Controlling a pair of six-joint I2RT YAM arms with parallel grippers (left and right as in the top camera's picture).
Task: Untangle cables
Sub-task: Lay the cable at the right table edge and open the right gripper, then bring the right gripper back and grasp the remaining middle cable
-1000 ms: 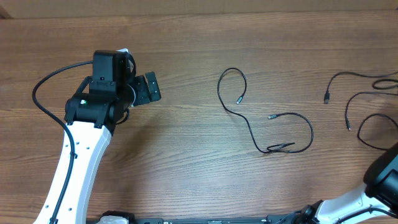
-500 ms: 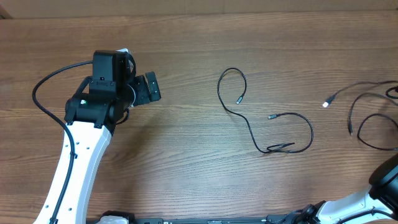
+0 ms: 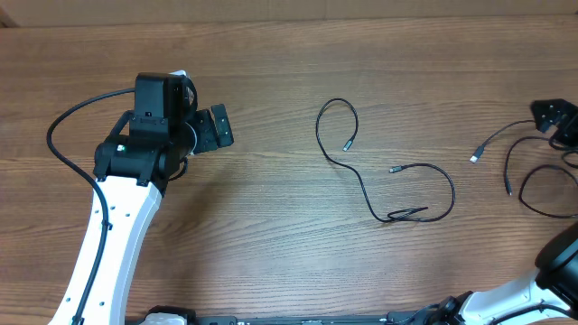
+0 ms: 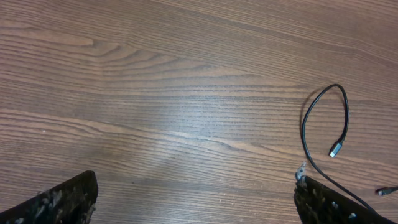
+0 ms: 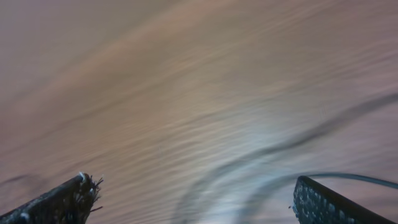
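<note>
One thin black cable [image 3: 361, 185] lies alone mid-table, curling from a loop down to a folded bend, with both small plugs free. The left wrist view shows its loop [image 4: 306, 124] and one plug [image 4: 336, 149]. More cables [image 3: 517, 144] lie looped together at the right edge, one plug [image 3: 474, 158] pointing left. My left gripper [image 3: 217, 128] hovers far left of them, open and empty [image 4: 196, 202]. My right gripper [image 3: 553, 117] is above the right-hand cables, open; in its blurred wrist view dark cable curves [image 5: 280, 149] pass under the empty jaws [image 5: 196, 202].
The wooden table [image 3: 271, 226] carries nothing else. The left arm's thick black lead [image 3: 68, 117] arcs out to the left of its wrist. The right arm's white base [image 3: 542, 289] sits at the bottom right corner.
My right gripper has come into view at the right edge. The right-hand cable's plug end has shifted downward and its strand has changed shape. The left arm and the middle cable have not moved.
</note>
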